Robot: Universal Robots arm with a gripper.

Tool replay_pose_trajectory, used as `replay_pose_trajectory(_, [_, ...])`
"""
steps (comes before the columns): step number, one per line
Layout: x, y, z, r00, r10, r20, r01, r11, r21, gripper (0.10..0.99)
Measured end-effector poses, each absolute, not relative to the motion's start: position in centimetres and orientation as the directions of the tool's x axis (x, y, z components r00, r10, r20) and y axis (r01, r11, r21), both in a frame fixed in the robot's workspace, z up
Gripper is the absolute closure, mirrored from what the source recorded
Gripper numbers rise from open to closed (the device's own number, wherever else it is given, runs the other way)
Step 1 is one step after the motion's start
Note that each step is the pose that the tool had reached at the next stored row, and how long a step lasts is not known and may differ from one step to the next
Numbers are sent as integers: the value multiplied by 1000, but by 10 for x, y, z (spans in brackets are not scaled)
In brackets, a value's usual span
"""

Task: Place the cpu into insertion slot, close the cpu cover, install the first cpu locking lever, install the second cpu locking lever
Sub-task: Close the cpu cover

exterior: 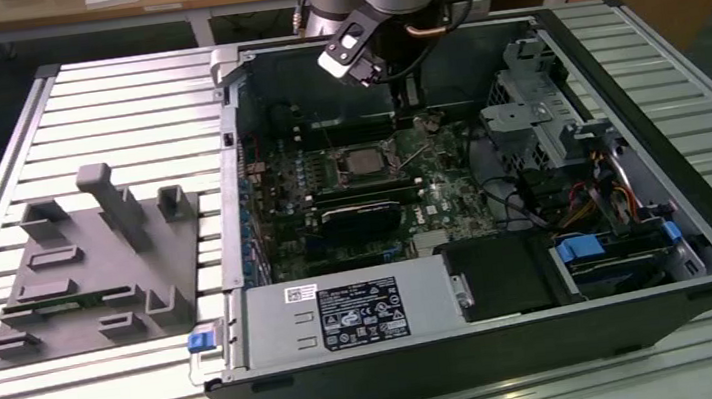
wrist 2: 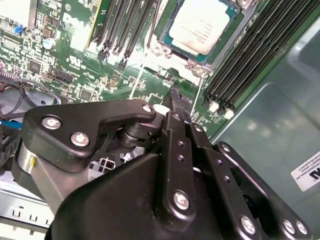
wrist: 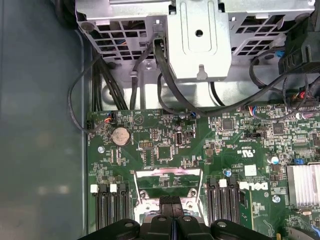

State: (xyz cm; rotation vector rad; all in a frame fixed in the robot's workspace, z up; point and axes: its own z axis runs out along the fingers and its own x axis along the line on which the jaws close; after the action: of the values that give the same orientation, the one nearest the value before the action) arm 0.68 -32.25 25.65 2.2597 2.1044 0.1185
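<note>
**CPU seated, gripper empty beside the socket**

Open black computer case (exterior: 507, 343) on a slatted aluminium table (exterior: 116, 96). The small flat square cpu (wrist 2: 200, 24), pale silvery top, lies in the square silver-rimmed insertion slot (exterior: 363, 161) on the green motherboard (wrist: 150, 130). The thin silver frame of the cpu cover (wrist: 167, 175) appears to be down around it, though part of it hides behind the fingers.

Black 2-finger gripper (wrist 2: 176, 95): fingers pressed together, nothing between them. The tips hang over the board just beside the slot's corner, between it and the long black memory slots (wrist 2: 250, 55). Contact with the board: cannot tell.

Judgement: steps 1 and 2 look done, and lever work is in hand. A thin silver wire locking lever (wrist 2: 152, 27) runs along the slot's side; latched or not, cannot tell. Catching it calls for the closed tips set against the wire, pressing it down and under its hook without scraping the cpu.
</note>
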Motion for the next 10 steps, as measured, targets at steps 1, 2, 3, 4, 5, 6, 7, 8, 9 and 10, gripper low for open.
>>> replay_pose_trajectory(1, [8,-323,256,70,997,21,993,-72,90,980])
replay_pose_trajectory(2, [8,-323,257,70,997,21,993,-72,90,980])
replay_pose_trajectory(3, [9,-322,256,70,997,21,993,-72,90,980])
replay_pose_trajectory(4, [10,-322,257,70,997,21,993,-72,90,980])
replay_pose_trajectory(5, [10,-322,257,70,997,21,993,-72,90,980])
replay_pose_trajectory(6, [11,-322,256,70,997,21,993,-72,90,980])
replay_pose_trajectory(7, [12,-322,256,70,997,21,993,-72,90,980])
replay_pose_trajectory(8, [13,-322,256,70,997,21,993,-72,90,980])
replay_pose_trajectory(9, [14,-322,256,70,997,21,993,-72,90,980])
replay_pose_trajectory(10, [15,-322,256,70,997,21,993,-72,90,980])
